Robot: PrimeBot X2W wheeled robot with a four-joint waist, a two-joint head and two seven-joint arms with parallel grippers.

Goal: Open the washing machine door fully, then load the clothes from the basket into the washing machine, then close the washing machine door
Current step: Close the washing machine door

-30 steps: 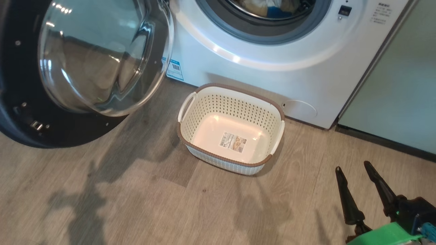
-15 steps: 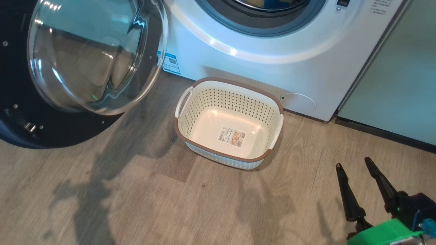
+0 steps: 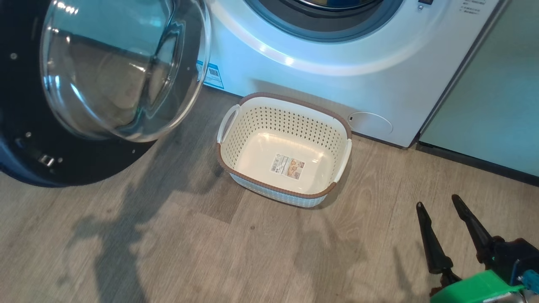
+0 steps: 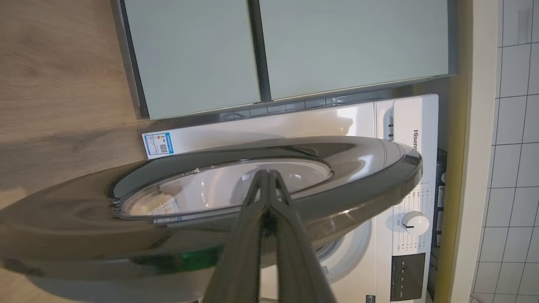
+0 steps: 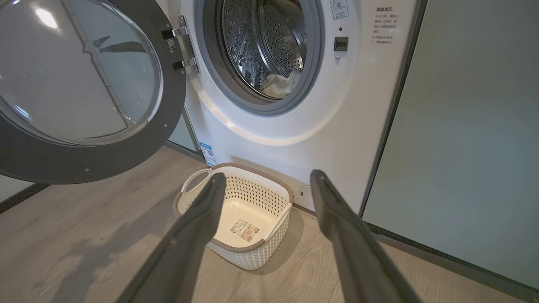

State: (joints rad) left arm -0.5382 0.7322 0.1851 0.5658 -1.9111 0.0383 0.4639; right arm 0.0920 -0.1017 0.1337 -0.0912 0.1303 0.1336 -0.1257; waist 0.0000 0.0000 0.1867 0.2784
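The white washing machine (image 3: 320, 90) stands at the far side, its drum mouth uncovered. Its door (image 3: 25, 139) stands wide open at the left. The basket (image 3: 294, 100) sits on the floor (image 3: 210, 252) just in front of the machine, its labelled bottom bare. The clothes (image 5: 278, 86) lie inside the drum. At near right the right gripper (image 3: 437, 201) is spread wide and holds nothing. The left gripper (image 4: 266, 173), fingers pressed together and empty, points at the door's outer face

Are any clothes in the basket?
No, the basket is empty apart from a label on its bottom.
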